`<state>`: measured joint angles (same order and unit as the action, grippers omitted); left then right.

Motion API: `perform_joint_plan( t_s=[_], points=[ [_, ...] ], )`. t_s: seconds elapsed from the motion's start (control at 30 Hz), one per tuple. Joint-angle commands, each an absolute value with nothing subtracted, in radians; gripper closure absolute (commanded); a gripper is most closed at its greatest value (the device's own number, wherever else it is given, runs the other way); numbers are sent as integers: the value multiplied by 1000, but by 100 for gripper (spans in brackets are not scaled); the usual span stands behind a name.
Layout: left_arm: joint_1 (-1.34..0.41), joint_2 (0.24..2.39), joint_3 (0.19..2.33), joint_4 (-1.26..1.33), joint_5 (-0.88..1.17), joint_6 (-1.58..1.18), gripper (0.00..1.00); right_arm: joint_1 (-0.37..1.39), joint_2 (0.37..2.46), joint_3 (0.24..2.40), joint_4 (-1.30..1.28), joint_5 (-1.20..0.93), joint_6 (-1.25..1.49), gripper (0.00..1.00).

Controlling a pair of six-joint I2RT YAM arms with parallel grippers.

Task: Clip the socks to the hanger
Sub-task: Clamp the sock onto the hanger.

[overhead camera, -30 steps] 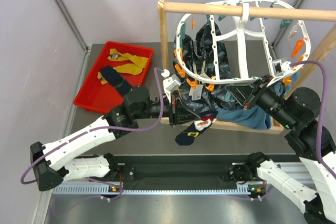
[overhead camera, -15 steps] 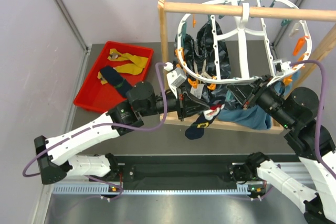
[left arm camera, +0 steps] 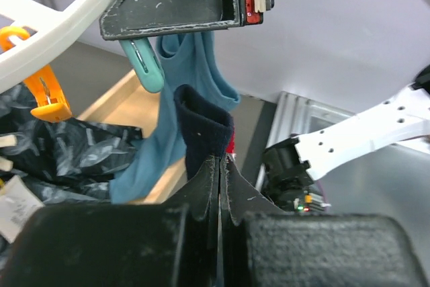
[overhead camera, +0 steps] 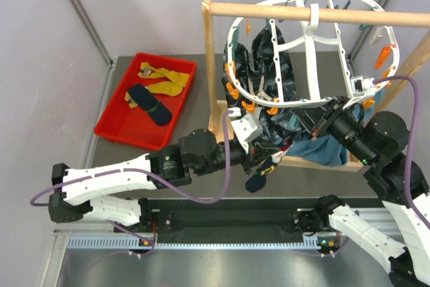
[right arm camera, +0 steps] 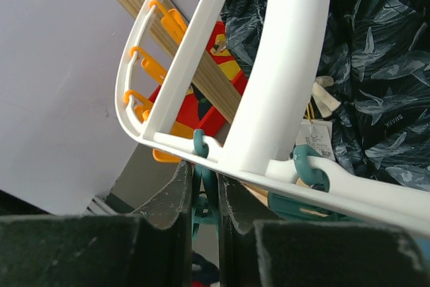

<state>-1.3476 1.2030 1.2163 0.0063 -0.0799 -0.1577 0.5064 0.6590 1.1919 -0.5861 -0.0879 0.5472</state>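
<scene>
The white oval hanger [overhead camera: 309, 35] hangs from the wooden rod, with orange and teal pegs round its rim. My left gripper [overhead camera: 263, 159] is shut on a dark navy sock [overhead camera: 257, 178] that dangles below the hanger's near rim. In the left wrist view the sock's cuff [left arm camera: 203, 129] sticks up from the gripper [left arm camera: 220, 166], just below and right of a teal peg [left arm camera: 144, 65]. My right gripper [overhead camera: 306, 122] is shut on a teal peg [right arm camera: 205, 189] under the hanger's rim [right arm camera: 181, 142]. Mustard-yellow socks [overhead camera: 163, 78] and another navy sock [overhead camera: 149, 103] lie in the tray.
A red tray [overhead camera: 111, 132] sits at the back left. The wooden rack's rod [overhead camera: 269, 11] and post [overhead camera: 209, 65] carry the hanger. A large dark patterned cloth [overhead camera: 272, 65] and a teal-blue cloth [overhead camera: 316, 149] hang from pegs close to both grippers.
My left arm has moved to the right with the navy sock, bringing it close under the right gripper. The right arm has stayed put.
</scene>
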Motion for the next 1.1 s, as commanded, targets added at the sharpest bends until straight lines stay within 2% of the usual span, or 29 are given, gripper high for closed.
perform_joint_plan(
  t_s=[0.0, 0.47, 1.07],
  points=[
    [-1396, 1227, 1273, 15, -279, -51, 100, 509, 676, 1200, -630, -61, 566, 100],
    [-1431, 1285, 1335, -46, -460, -8, 100, 508, 675, 1203, -644, -45, 557, 100],
    [-1447, 1259, 1327, -20, -466, 11, 100, 509, 687, 1213, -652, -28, 557, 100]
  ],
)
